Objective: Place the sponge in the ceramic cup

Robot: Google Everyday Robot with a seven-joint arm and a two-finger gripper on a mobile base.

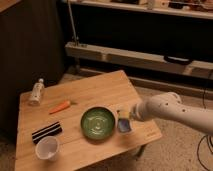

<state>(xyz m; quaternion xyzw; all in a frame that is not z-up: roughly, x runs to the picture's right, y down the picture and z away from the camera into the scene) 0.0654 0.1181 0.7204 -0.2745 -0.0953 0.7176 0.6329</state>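
The sponge (124, 125), a small blue pad, is up off the wooden table (95, 90) just right of the green bowl (98, 122). My gripper (125, 117) holds the sponge, at the end of the white arm (165, 110) that reaches in from the right. The gripper hides the sponge's upper part. The ceramic cup (47, 148), small and white, stands empty near the table's front left corner, far from the gripper.
A black-and-white striped block (46, 132) lies just behind the cup. A carrot (61, 106) lies left of the bowl and a pale bottle (36, 91) stands at the far left. The table's right edge is close to the sponge. Metal shelving runs behind.
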